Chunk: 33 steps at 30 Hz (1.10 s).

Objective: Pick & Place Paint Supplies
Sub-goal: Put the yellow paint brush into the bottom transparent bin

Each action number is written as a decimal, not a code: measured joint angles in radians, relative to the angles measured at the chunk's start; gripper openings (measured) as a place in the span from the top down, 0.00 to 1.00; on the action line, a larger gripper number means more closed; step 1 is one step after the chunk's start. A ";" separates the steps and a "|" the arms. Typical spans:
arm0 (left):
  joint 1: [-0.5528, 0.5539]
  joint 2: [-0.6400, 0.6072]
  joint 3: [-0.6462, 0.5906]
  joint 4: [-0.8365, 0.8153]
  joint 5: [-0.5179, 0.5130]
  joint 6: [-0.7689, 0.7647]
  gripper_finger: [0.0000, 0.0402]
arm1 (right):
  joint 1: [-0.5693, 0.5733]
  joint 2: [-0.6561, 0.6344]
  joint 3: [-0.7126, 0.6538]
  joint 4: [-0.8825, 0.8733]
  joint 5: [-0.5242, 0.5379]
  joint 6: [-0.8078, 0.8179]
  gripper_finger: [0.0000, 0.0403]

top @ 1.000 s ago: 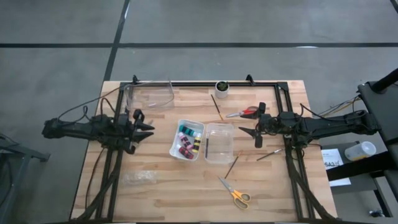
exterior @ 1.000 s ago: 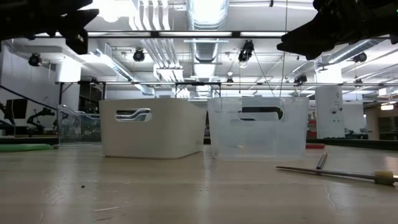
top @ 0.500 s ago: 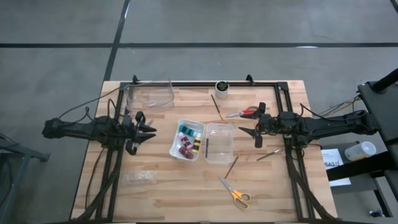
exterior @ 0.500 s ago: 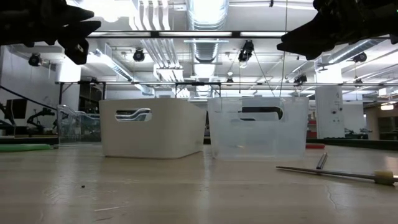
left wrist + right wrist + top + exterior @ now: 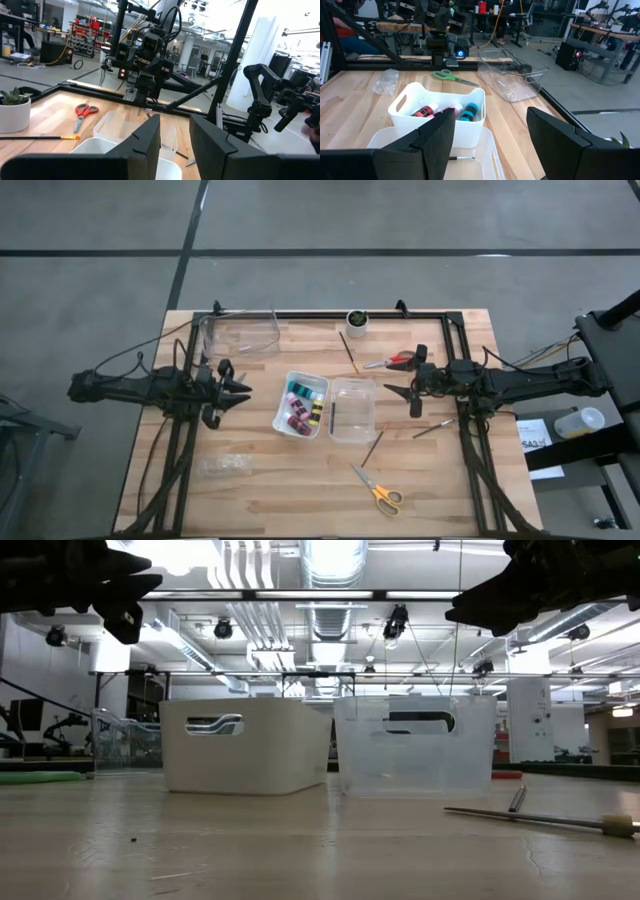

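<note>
Several paint bottles (image 5: 299, 405) lie in a white bin (image 5: 312, 384), and a clear bin (image 5: 366, 420) beside it holds one dark brush (image 5: 333, 416). Flat on the table lie three brushes (image 5: 348, 352) (image 5: 373, 447) (image 5: 434, 428), red-handled scissors (image 5: 395, 361) and yellow-handled scissors (image 5: 378, 493). My left gripper (image 5: 243, 392) hangs open above the table, left of the white bin. My right gripper (image 5: 392, 392) hangs part open, right of the clear bin. In the right wrist view teal (image 5: 467, 111) and red (image 5: 422, 111) bottles show inside the white bin.
A small white cup with a plant (image 5: 357, 320) stands at the far edge. A clear container (image 5: 240, 335) lies tipped at the far left, and a crumpled clear bag (image 5: 222, 468) lies near the left front. Black frame rails (image 5: 462, 360) run along the table's sides.
My left gripper has dipped slightly, then kept still. The gap between its fingers looks the same.
</note>
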 joint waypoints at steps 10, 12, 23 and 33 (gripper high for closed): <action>0.000 0.000 0.000 0.000 0.000 0.000 0.73 | 0.000 0.000 0.000 0.000 0.000 0.000 0.39; 0.000 0.000 0.000 0.000 0.000 0.000 0.73 | 0.000 0.000 0.000 0.000 0.000 0.000 0.39; 0.001 0.000 -0.011 -0.056 0.000 0.000 0.73 | -0.015 0.008 0.001 -0.006 0.056 0.320 0.39; 0.001 -0.001 -0.011 -0.265 0.000 0.000 0.73 | -0.145 0.224 0.158 -0.122 0.150 0.324 0.39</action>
